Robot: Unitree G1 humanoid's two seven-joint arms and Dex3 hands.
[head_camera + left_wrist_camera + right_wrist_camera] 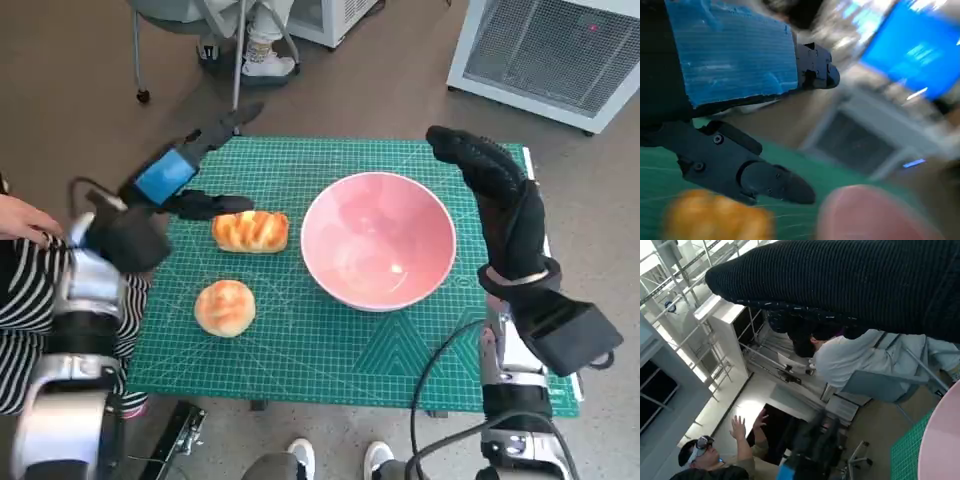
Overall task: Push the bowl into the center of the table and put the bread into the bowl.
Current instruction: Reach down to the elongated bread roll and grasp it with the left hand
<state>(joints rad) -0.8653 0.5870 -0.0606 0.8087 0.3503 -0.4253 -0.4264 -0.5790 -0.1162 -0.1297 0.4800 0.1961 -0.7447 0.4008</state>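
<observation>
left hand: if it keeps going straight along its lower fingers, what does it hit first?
Unclear. The left hand has its lower fingers above the loaf, not touching it; what they would hit first, if anything, can't be told. The pink bowl lies beyond it.

Left robot hand (165, 195) fingers spread — right robot hand (495, 200) flat, extended.

A pink bowl (379, 240) and golden-brown bread (250, 231) are seen on a green gridded mat (300, 350); striped black-and-white sleeve (25, 300) at nine o'clock
</observation>
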